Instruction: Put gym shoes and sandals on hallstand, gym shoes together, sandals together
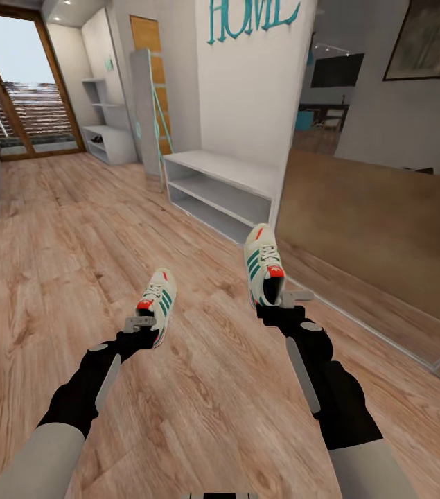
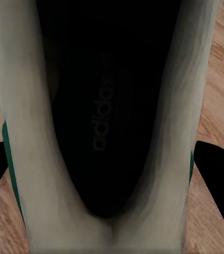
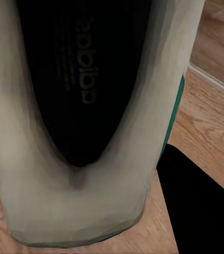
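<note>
I hold one cream-white gym shoe in each gripper above the wood-plank corridor floor [image 1: 53, 277]. My left gripper [image 1: 145, 334] is shut on the heel of the left gym shoe [image 1: 157, 296], toe pointing away. My right gripper [image 1: 277, 310] is shut on the heel of the right gym shoe [image 1: 262, 263]. In the left wrist view the shoe's dark opening [image 2: 109, 106] sits between black fingers [image 2: 217, 172]. The right wrist view shows the other shoe [image 3: 90, 106] beside a finger [image 3: 196, 206]. The hallstand [image 1: 112, 142] stands far down the corridor at the back left. The sandals are on the hallstand.
A plain low white two-level bench [image 1: 220, 187] stands against the wall just ahead of the right shoe. A tall narrow shelf unit [image 1: 149, 104] is behind it. A large reflective panel [image 1: 379, 229] lines the right side. A glass door [image 1: 19, 90] closes the far end.
</note>
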{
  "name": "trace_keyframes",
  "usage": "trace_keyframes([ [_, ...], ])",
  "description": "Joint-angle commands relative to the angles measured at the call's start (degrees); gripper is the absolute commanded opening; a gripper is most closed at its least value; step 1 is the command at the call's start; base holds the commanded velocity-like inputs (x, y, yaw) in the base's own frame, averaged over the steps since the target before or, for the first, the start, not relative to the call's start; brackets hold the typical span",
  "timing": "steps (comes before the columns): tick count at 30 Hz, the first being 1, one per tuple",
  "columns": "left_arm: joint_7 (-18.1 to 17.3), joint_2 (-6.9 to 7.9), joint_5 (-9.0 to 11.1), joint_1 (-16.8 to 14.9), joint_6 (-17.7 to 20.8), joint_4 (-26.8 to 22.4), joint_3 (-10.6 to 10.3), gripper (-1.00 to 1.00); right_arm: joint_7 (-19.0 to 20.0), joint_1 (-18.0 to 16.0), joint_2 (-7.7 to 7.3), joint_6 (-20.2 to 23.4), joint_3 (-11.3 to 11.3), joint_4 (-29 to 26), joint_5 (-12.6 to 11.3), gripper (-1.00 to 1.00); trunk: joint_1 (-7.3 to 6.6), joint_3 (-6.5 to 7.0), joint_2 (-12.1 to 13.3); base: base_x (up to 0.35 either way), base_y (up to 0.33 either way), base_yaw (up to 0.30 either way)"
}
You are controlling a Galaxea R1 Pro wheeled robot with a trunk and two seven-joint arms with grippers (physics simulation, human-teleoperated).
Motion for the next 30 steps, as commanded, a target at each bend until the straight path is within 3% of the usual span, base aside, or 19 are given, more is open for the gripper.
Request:
trace_keyframes([
  [1, -0.25, -0.01, 0.15, -0.01, 0.38, -0.06, 0.11, -1.00, -0.51, -0.03, -0.01, 0.21, 0.07, -0.05, -0.55, -1.00, -0.03, 0.27, 0.00, 0.000, 0.000, 0.000],
  [6, -0.25, -0.01, 0.15, -0.01, 0.38, -0.06, 0.13, -1.00, -0.50, -0.03, -0.01, 0.21, 0.06, -0.05, -0.55, -1.00, -0.16, 1.85, 0.07, 0.000, 0.000, 0.000],
  [18, -0.25, -0.01, 0.15, -0.01, 0.38, -0.05, 0.10, -1.00, -0.49, -0.03, -0.01, 0.21, 0.07, 0.03, -0.55, -1.00, -0.16, 2.83, 0.07, 0.006, 0.000, 0.000],
  [23, -0.26, -0.01, 0.16, -0.01, 0.38, 0.01, 0.06, -1.00, -0.49, -0.03, -0.01, 0.21, 0.05, 0.03, -0.55, -1.00, -0.16, 2.89, 0.07, 0.246, 0.000, 0.012],
  [30, -0.33, -0.09, 0.23, -0.01, 0.38, 0.02, 0.04, -1.00, -0.49, -0.03, -0.01, 0.21, 0.05, 0.03, -0.55, -1.00, -0.16, 2.89, 0.07, 0.326, 0.000, 0.237],
])
